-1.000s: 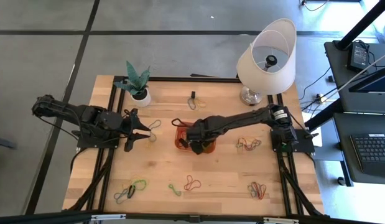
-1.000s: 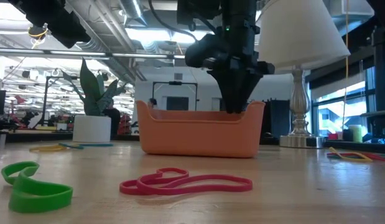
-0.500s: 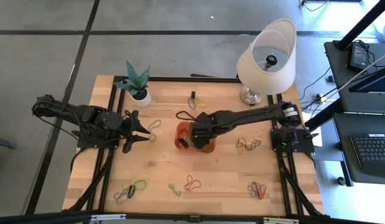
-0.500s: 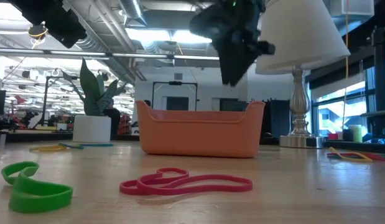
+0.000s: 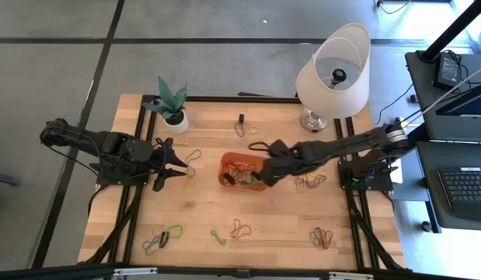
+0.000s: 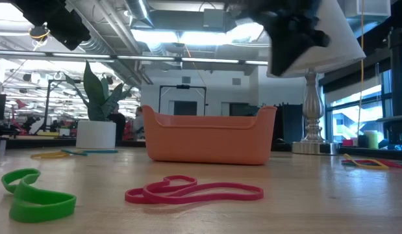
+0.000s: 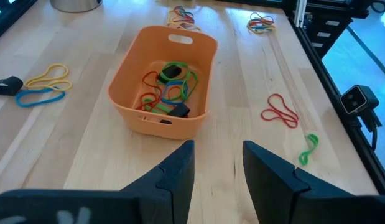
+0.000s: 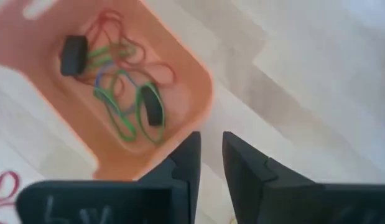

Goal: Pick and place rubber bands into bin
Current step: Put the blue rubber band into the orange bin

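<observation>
Wooden table [image 5: 287, 225] | bin [image 5: 242, 170] long axis crosswise | right claw [image 5: 265, 176] above

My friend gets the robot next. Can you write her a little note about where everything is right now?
Right hand: empty, fingers a little apart, raised just past the bin's lamp-side rim.
Left hand: open, empty, waiting near the plant pot.
Done: several rubber bands in the bin, green, red and blue.
Left: loose bands on the table: yellow and blue ones by the left hand, a bunch near the right arm's base, and four clusters along the front edge.
</observation>
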